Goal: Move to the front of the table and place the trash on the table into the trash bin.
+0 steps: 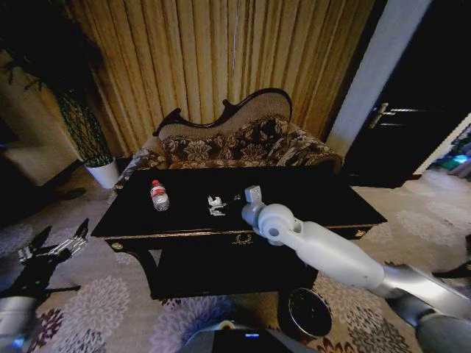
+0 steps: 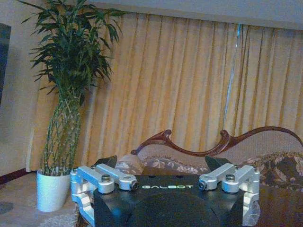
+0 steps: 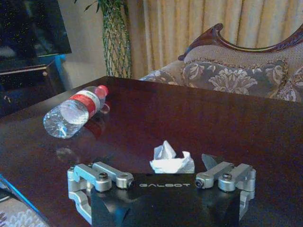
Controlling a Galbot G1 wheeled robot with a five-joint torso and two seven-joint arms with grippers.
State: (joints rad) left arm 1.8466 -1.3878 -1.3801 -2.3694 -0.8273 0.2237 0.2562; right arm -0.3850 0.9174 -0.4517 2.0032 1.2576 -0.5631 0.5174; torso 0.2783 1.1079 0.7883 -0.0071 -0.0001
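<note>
Pincers first: my right pincer (image 3: 163, 163) is out over the black table (image 1: 309, 202), its fingers spread wide and holding nothing. In the right wrist view the crumpled white paper ball (image 3: 171, 160) lies on the tabletop in the gap between the two fingers, though I can't tell if either fingertip touches it. From the head camera I see the right arm reaching in over the table's front edge, with the pincer (image 1: 252, 197) just beside the paper ball (image 1: 215, 205) near the middle of the table.

Farther toward the table's left end, the clear plastic bottle (image 1: 159, 195) with the red label lies on its side, well apart from the paper ball; in the right wrist view the bottle (image 3: 75, 111) has its red cap pointing toward the back edge.

My left pincer (image 1: 51, 250) is held level, higher than the tabletop, off the table's left end, above the patterned carpet (image 1: 110, 301), its fingers apart and empty. In the left wrist view the open fingers (image 2: 105, 161) face the curtain (image 2: 180, 80) and a potted plant (image 2: 64, 94).

The trash bin (image 1: 308, 312) stands on the carpet in front of the table, below the front edge toward its right end, beneath my right arm. The patterned sofa (image 1: 235, 143) sits behind the table's back edge.
</note>
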